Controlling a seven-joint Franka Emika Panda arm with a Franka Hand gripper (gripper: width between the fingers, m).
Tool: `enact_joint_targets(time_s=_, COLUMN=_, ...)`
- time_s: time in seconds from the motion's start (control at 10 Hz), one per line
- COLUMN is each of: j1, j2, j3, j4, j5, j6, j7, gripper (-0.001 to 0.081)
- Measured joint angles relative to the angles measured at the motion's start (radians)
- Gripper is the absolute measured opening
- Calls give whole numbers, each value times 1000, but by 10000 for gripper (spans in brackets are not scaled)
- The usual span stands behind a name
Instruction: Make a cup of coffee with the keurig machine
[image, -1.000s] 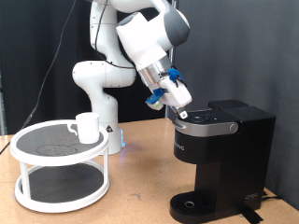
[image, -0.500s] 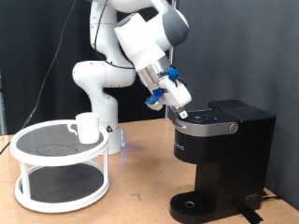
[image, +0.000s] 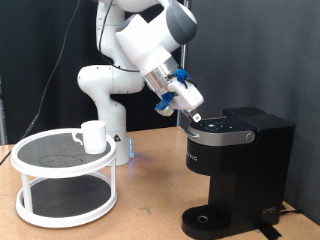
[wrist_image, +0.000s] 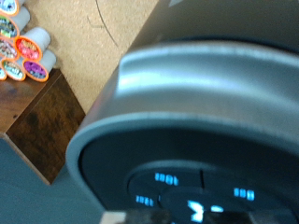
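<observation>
The black keurig machine (image: 236, 165) stands at the exterior view's right with its lid down. Its round drip tray (image: 207, 218) is bare. My gripper (image: 195, 119) hangs just over the front edge of the machine's lid. The wrist view is filled by the machine's top (wrist_image: 196, 103), with blue-lit buttons (wrist_image: 192, 201) close below; my fingertips show blurred along the bottom edge. The small white cup (image: 93, 136) stands on the top shelf of a white two-tier round stand (image: 62, 178) at the exterior view's left, far from the gripper.
The robot's white base (image: 105, 90) stands behind the stand. Several coffee pods with colourful lids (wrist_image: 21, 47) lie on a dark wooden box in the wrist view. A dark curtain forms the background.
The arm's upper links have swung slightly towards the exterior view's left; the gripper has lifted a little at the lid's front edge. The cup and machine have not moved.
</observation>
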Motion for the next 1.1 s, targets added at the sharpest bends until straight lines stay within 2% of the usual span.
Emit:
enact_joint_targets(time_s=0.3, j1=0, j2=-54, j3=-26, j4=8, j5=39, j6=-95, j7=-7, gripper=0)
enact_joint_targets(time_s=0.5, j1=0, j2=-82, j3=-56, j4=31, j5=41, j6=-208, j7=2, gripper=0)
enact_joint_targets(time_s=0.6, j1=0, j2=-81, j3=-54, j4=27, j5=40, j6=-198, j7=0, gripper=0)
enact_joint_targets(time_s=0.7, j1=0, j2=-81, j3=-58, j4=24, j5=34, j6=-226, j7=-9, gripper=0)
enact_joint_targets(time_s=0.9, j1=-3, j2=-96, j3=-95, j4=1, j5=41, j6=-291, j7=-27, gripper=0)
enact_joint_targets(time_s=1.1, j1=-17, j2=-134, j3=-136, j4=-47, j5=41, j6=-307, j7=-39, gripper=0)
